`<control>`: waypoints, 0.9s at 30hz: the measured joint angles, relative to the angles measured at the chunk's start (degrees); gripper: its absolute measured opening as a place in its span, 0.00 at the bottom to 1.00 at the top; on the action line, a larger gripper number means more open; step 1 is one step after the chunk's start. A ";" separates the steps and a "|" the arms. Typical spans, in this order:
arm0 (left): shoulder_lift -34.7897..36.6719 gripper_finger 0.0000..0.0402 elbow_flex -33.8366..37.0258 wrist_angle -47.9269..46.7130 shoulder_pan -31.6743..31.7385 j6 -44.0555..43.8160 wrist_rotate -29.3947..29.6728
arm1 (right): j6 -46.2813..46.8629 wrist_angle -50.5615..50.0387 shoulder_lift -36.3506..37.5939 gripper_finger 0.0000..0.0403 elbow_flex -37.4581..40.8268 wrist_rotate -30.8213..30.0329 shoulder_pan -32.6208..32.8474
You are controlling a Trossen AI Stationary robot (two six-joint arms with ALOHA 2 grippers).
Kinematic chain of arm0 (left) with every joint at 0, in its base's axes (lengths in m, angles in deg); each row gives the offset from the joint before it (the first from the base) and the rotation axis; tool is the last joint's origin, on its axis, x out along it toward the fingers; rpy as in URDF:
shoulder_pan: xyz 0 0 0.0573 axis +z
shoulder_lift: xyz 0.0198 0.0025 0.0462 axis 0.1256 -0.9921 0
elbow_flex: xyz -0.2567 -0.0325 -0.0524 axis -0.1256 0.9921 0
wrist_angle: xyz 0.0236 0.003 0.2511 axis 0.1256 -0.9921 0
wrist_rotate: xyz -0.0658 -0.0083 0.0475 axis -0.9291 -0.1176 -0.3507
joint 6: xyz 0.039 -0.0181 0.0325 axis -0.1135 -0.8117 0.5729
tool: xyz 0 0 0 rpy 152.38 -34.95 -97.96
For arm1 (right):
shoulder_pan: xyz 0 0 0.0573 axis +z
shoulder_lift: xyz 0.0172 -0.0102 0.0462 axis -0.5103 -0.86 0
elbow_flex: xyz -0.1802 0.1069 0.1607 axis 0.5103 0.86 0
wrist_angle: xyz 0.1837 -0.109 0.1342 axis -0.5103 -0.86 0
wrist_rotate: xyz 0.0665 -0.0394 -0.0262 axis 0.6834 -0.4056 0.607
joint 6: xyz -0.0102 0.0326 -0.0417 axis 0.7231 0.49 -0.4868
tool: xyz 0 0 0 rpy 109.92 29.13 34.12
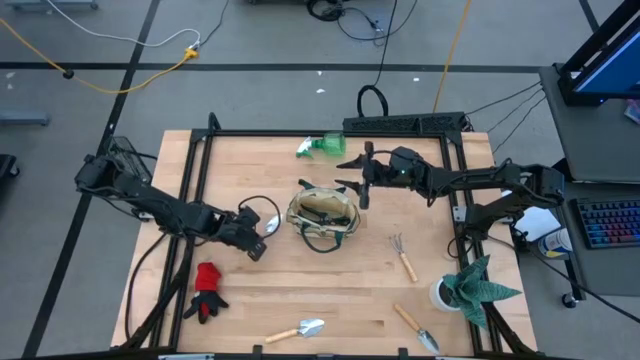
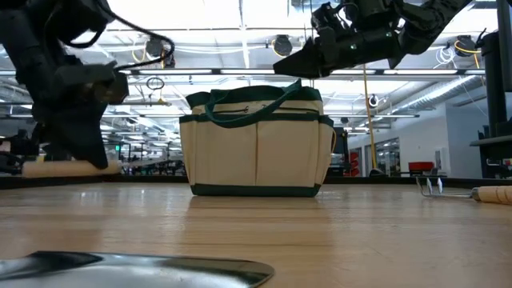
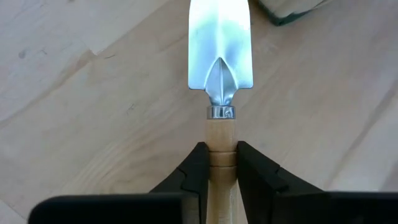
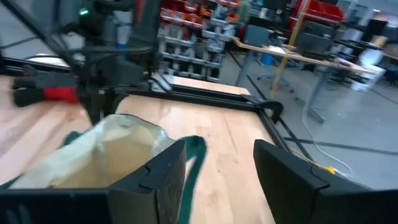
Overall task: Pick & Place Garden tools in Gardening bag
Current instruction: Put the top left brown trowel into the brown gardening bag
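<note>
My left gripper (image 1: 252,238) is shut on a wooden-handled silver trowel (image 1: 268,224), just left of the cream-and-green gardening bag (image 1: 322,216). The bag stands upright on its base at the table's middle. My right gripper (image 1: 352,175) hangs open over the bag's far right rim (image 4: 118,134), next to a green strap (image 4: 196,152), with nothing between its fingers. A green spray bottle (image 1: 322,147) lies at the far edge and a red glove (image 1: 207,290) at the near left. A fork-rake (image 1: 403,256) and a second trowel (image 1: 300,328) (image 1: 416,328) lie on the near right of the table, and a third trowel lies at the near edge, just left of the middle. My left gripper pinches the trowel's wooden handle (image 3: 222,134) between its two fingers (image 3: 194,171), just behind the metal collar. The fingers slant down from the table's left, and the blade (image 3: 221,46) points on toward the bag. The handle's free end (image 2: 64,168) is level, a little above the tabletop.
A spiky green plant in a white pot (image 1: 468,290) stands at the near right corner. A black frame (image 1: 330,133) runs along the table's far edge and sides. Bare wood lies between the bag and the near tools.
</note>
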 joint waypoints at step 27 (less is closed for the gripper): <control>4.64 0.16 -16.33 -20.79 -4.76 5.81 1.01 | -7.01 -0.55 0.00 0.48 0.00 3.86 4.67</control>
